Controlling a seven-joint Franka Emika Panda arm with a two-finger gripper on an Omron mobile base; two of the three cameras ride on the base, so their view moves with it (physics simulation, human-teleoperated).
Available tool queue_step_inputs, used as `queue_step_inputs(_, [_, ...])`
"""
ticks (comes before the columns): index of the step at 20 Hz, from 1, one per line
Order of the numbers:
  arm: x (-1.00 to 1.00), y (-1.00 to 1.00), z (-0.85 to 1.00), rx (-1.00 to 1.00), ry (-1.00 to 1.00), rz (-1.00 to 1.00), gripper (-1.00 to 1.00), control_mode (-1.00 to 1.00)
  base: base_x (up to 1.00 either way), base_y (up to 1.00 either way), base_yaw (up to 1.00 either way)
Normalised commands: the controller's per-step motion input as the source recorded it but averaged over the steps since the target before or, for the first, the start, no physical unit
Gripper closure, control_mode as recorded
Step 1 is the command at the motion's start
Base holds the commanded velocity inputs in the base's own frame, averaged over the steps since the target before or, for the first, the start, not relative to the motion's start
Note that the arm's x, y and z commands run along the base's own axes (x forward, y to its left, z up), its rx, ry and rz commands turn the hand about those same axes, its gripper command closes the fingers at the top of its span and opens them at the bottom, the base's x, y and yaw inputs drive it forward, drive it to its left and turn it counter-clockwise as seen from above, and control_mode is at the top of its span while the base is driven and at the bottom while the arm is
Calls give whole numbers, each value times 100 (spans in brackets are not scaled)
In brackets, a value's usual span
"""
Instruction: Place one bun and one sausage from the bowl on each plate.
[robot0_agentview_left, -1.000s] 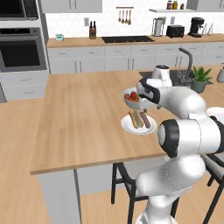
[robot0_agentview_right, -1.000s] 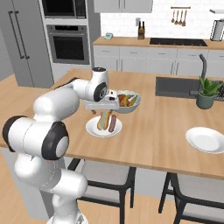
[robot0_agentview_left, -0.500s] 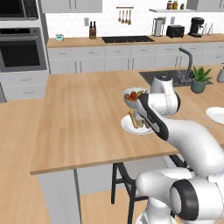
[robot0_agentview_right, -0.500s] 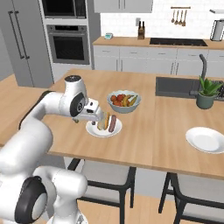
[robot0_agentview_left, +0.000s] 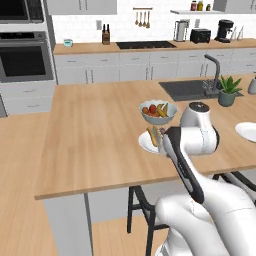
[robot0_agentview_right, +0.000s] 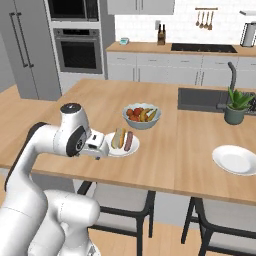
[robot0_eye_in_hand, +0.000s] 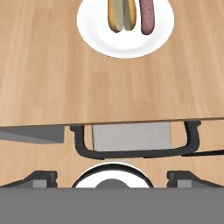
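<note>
One down: the gripper (robot0_agentview_right: 100, 148) is pulling back over the bench (robot0_agentview_right: 165, 165) edge, spread wide and holding nothing, leaving the bun (robot0_eye_in_hand: 121, 15) and sausage (robot0_eye_in_hand: 147, 17) sitting side by side on the plate (robot0_eye_in_hand: 127, 47) just ahead. The other plate (robot0_agentview_right: 235, 160), way off right, is sitting bare.

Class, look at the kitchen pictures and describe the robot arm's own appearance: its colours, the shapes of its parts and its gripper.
The arm is made of smooth, rounded glossy white segments with dark grey bands and caps at the joints. One link carries a long dark strip down its side. The gripper is a boxy white hand, and its two small finger tips are dark. No cables are visible.
</note>
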Motion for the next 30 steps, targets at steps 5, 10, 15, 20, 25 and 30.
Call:
queue_step_inputs(5, [-3,2,0,0,1,1,-100,100,-2,0,0])
queue_step_inputs(10, [0,0,0,0,0,0,-100,100,-35,-53,-1])
queue_step_inputs(15, [0,0,0,0,0,0,-100,100,-29,-100,-2])
queue_step_inputs(20, [0,0,0,0,0,0,-100,100,1,-100,0])
queue_step_inputs(25, [0,0,0,0,0,0,-100,100,1,-100,0])
queue_step_inputs(30, [0,0,0,0,0,0,-100,100,5,-100,0])
